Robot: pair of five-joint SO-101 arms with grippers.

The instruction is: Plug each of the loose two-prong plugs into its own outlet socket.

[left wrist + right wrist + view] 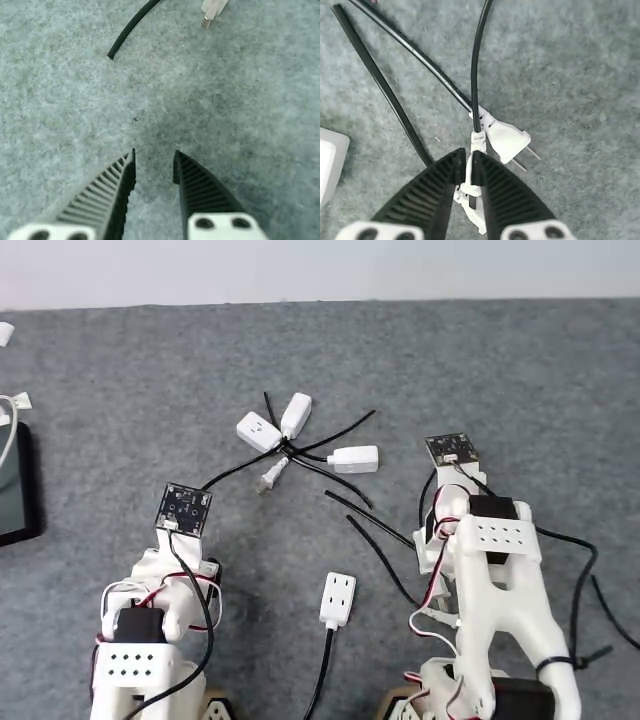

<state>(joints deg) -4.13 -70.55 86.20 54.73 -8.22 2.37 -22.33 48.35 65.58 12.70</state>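
White plug [468,189]: pinched, a second plug [507,141] touching it.
Right hand [470,155]: closed on it; should lift clear of the neighbour, then meet slots squarely.
Left hand [153,155]: open above the grey table [225,100].
Socket [338,600]: loose at 6 o'clock in the high view.

In the high view I count four white sockets. Three sit together mid-table with their black cords [330,435] crossing: a square socket [257,431], a slim socket [296,414] touching it, and a sideways socket [355,458] near them. The fourth socket [337,599] lies well apart, nearer the arms, face up. A small plug [270,476] lies beside the crossing. My right wrist view shows a two-prong plug [507,140] lying flat (prongs bare) and a second plug [470,197] pinched in the right gripper [469,155].
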